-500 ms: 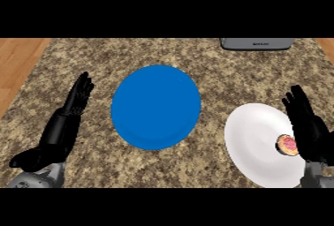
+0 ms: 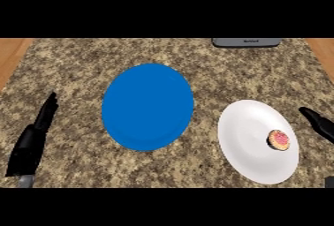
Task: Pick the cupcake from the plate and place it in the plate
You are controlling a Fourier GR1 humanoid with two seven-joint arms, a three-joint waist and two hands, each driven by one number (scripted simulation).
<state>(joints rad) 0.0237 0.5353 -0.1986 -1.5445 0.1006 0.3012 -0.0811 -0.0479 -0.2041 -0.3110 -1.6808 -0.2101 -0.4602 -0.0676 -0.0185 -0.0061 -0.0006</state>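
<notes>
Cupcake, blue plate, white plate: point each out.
cupcake (image 2: 279, 140), head view, on its pink top.
blue plate (image 2: 147, 106), head view, on its bare middle.
white plate (image 2: 244, 128), head view, on bare surface left of the cupcake.

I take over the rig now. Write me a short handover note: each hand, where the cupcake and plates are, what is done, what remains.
Left hand: open, fingers straight, holds nothing, at the counter's left side.
Right hand: at the right edge, mostly cut off; I cannot tell how its fingers are. It is not touching the cupcake.
Cupcake: on the white plate, toward that plate's right side.
Blue plate: mid-counter, nothing on it.
Done: nothing yet; cupcake not picked.
Left: grasp the cupcake, likely with the right hand, and set it on the blue plate.
</notes>
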